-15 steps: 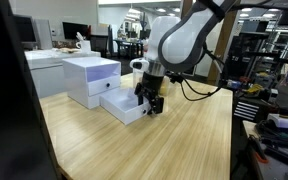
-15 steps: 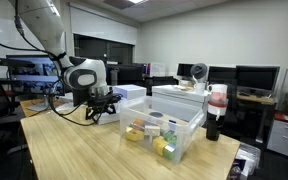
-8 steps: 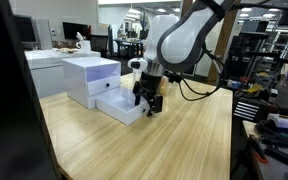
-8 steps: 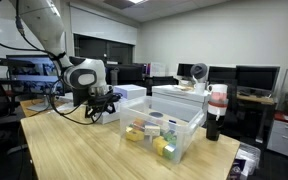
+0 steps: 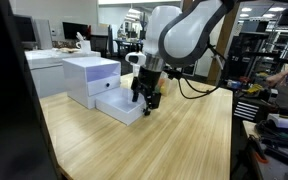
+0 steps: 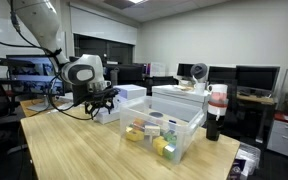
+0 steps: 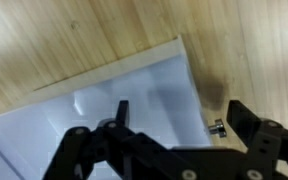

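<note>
A wide wooden tabletop [image 5: 179,140] fills the scene in both exterior views. A white Franka arm [image 5: 184,35] bends down over it. A white drawer unit [image 5: 87,72] stands on the tabletop, and in an exterior view a clear plastic bin [image 6: 174,128] of small coloured items sits near it.

The unit's bottom drawer [image 5: 120,106] is pulled out toward the arm. The hand [image 5: 144,104] hangs just above the drawer's front edge, not touching it.

Over the last second the hand has spread its fingers to full width and risen slightly from the drawer front. It holds nothing.

In the wrist view the black fingers [image 7: 122,110] stand wide apart over the drawer's white surface. A small metal knob [image 7: 217,127] shows free between them, at the drawer's edge by the wood. The release suggests that the pull on the drawer is finished, and the drawer rests open.
</note>
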Motion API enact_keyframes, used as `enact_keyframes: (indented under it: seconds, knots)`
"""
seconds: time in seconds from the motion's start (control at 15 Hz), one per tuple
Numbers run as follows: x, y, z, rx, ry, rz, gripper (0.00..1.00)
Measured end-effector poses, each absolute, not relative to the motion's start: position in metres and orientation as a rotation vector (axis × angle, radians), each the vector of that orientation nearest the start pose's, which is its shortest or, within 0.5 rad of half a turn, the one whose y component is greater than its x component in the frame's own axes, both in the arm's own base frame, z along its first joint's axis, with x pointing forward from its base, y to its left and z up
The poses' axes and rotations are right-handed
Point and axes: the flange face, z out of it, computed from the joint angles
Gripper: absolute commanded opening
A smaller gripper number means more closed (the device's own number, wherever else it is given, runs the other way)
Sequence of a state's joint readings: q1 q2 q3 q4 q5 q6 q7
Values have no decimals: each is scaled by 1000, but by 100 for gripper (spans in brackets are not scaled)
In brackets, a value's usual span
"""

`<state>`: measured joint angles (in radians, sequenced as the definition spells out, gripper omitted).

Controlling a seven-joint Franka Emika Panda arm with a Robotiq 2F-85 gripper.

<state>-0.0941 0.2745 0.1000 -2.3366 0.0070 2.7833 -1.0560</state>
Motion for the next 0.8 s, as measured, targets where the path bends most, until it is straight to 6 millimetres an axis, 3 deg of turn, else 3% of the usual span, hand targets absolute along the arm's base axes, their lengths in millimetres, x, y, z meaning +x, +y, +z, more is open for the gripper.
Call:
enact_keyframes:
  seconds: [0.07,0.2,0.8]
  knots:
    - [534,6,240,-2770,-1590,-271,100]
    - [529,10,246,-2784,-1571,-279,74]
    - [507,14,248,-2826,-1488,-225,10]
